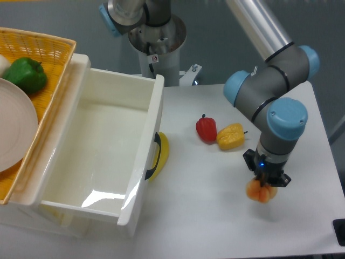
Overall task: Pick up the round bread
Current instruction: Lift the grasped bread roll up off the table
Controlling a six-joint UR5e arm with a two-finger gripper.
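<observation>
The round bread (257,192) is a small orange-brown bun with pale edges, at the right front of the white table. My gripper (264,183) points straight down on it, its black fingers closed around the bun's top. Only the bun's lower part shows below the fingers. I cannot tell whether the bun rests on the table or hangs above it.
A red pepper (206,129) and a yellow pepper (230,136) lie side by side left of the arm. A large white bin (153,129) stands at the left, with a banana (160,155) against its wall. A wicker basket (54,48) holds a green pepper (25,74) and a plate (13,129).
</observation>
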